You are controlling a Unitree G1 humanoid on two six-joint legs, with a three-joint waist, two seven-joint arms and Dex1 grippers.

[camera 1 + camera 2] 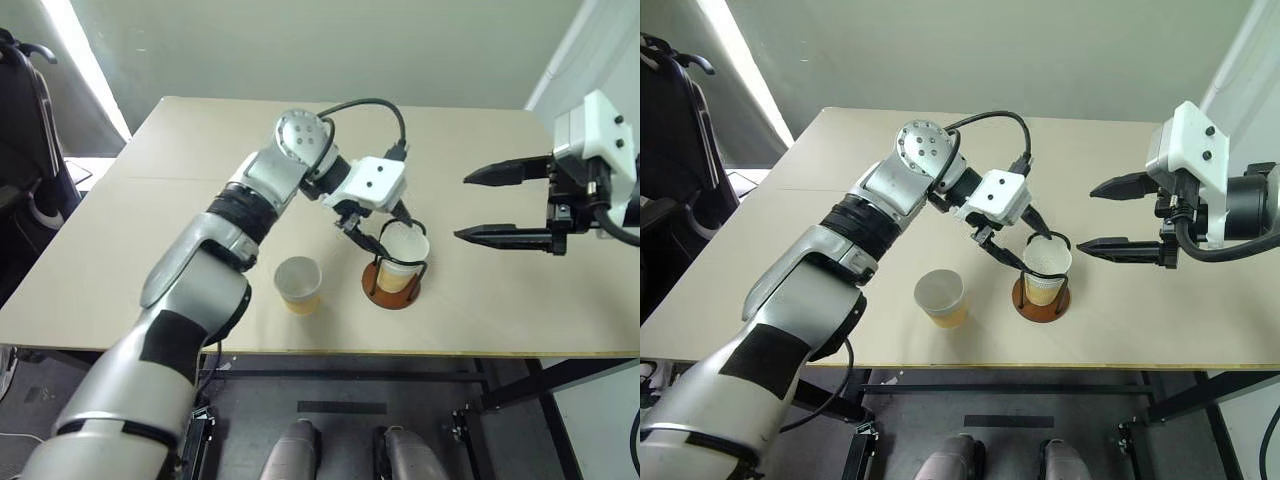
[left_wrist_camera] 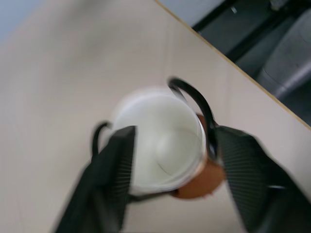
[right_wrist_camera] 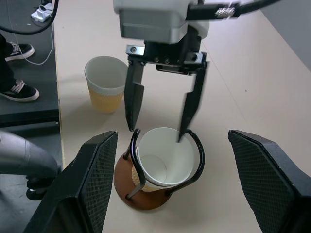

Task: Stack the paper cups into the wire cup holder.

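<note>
The pale beige surface (image 1: 200,220) carries the wire cup holder (image 1: 392,287) at lower centre of the frame, and a loose paper cup (image 1: 298,284) stands just left of it.

On the tan table (image 1: 480,150), a paper cup (image 1: 404,256) sits upright inside the wire cup holder (image 1: 392,283), near the front edge. The left gripper (image 1: 372,232) reaches over it, fingers spread on either side of the cup's rim (whether they touch it is unclear). A second paper cup (image 1: 298,284) stands just left of the holder. The right gripper (image 1: 488,205) hovers off to the right, fingers wide apart, holding nothing.
</note>
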